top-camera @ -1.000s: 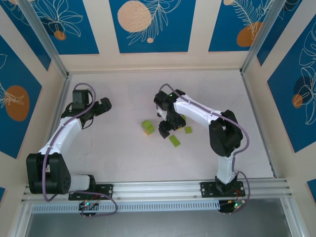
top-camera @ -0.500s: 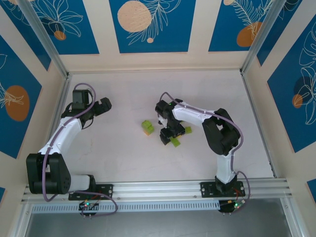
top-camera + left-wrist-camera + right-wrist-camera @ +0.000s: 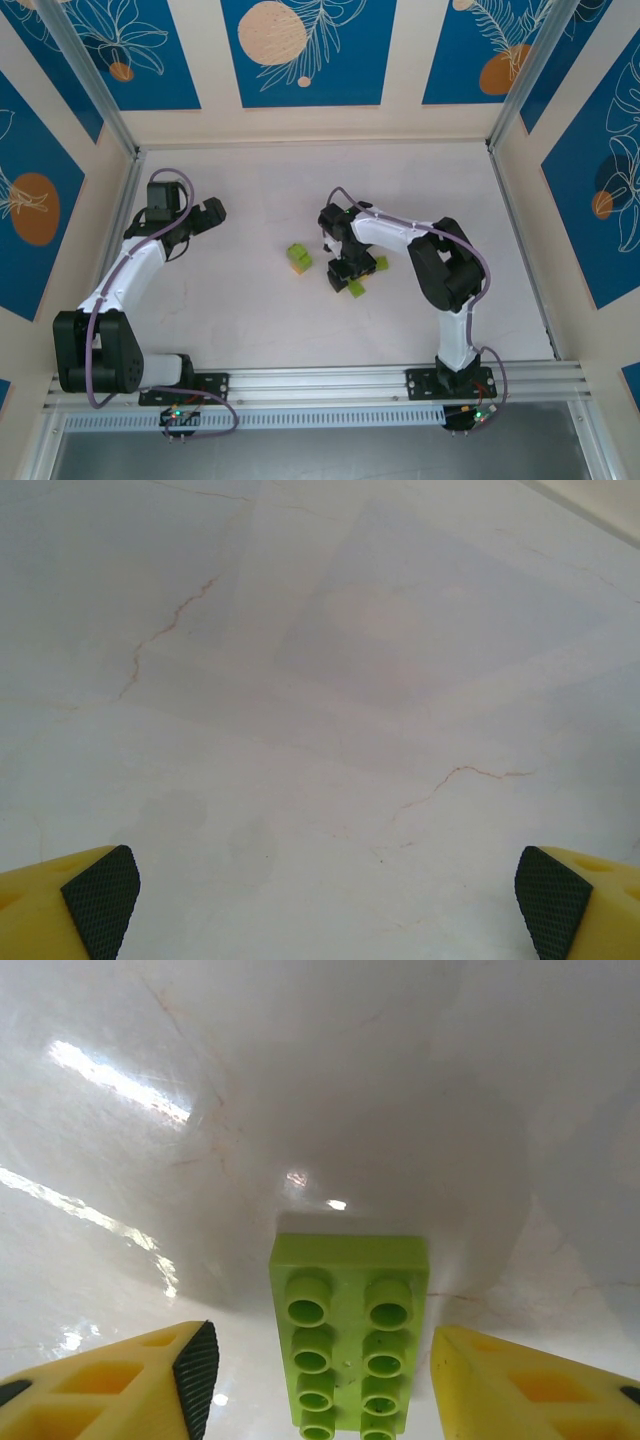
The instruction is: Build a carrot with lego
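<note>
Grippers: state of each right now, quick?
left gripper: open, nothing between the jaws.
right gripper: open, jaws either side of a lime-green brick, gaps on both sides, not gripping it yet.

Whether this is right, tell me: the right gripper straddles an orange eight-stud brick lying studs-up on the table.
Wrong colour. In the right wrist view the right gripper straddles a lime-green eight-stud brick lying studs-up on the table.
</note>
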`<state>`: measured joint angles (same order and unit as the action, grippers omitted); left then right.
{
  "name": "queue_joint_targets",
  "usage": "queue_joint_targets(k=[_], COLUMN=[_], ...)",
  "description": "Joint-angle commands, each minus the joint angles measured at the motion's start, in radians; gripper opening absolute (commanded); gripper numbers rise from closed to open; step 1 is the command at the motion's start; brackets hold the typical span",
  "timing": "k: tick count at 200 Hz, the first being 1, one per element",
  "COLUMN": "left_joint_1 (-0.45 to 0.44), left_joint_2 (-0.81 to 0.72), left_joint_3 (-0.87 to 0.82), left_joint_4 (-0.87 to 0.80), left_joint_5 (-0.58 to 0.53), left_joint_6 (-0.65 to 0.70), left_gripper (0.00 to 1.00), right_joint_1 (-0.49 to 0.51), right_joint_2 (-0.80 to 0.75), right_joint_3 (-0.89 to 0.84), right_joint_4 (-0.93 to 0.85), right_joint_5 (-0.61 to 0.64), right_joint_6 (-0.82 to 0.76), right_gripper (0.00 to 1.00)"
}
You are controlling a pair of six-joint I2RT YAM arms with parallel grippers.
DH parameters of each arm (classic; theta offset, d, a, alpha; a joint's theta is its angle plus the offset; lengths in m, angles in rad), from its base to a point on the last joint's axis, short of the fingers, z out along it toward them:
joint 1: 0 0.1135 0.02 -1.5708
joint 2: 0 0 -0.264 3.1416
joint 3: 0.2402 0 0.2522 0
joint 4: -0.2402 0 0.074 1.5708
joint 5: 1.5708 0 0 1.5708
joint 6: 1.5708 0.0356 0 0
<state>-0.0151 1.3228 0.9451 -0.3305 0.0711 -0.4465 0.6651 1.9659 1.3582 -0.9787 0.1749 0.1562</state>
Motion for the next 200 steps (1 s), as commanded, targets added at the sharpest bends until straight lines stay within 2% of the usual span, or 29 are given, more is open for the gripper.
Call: queue_joint_targets(k=[1, 24, 87, 125, 171, 200], left_joint_1=[0.014, 0.013, 0.014, 0.014, 0.014, 0.014], left_joint_2=[-0.018, -0.018, -0.017, -0.017, -0.019, -0.016], left_joint_3=[0.007, 0.007, 0.005, 0.006, 0.005, 0.004], left_joint_4=[-0.007, -0.006, -0.003, -0.003, -0.004, 0.001], left_joint_5=[0.014, 0.012, 0.016, 0.017, 0.015, 0.019], left_joint_6=[0.009, 0.009, 0.008, 0.008, 0.008, 0.007], left_gripper=[0.99, 0.99, 0.99, 0.99, 0.99, 0.99], right_joint_1=[-0.007, -0.009, -0.012, -0.012, 0.003, 0.016], right_joint_2=[0.019, 0.023, 0.015, -0.032, -0.089, -0.047], right_joint_3=[-0.02, -0.025, -0.03, 0.008, 0.193, 0.4], right_joint_4=[0.006, 0.009, 0.003, -0.055, -0.209, -0.313], right_joint_5=[-0.043, -0.043, -0.048, -0.043, -0.041, -0.06], right_joint_6=[-0.004, -0.005, -0.003, 0.005, 0.002, -0.025], right_gripper=[0.57, 0.54, 0.37, 0.34, 0.34, 0.35])
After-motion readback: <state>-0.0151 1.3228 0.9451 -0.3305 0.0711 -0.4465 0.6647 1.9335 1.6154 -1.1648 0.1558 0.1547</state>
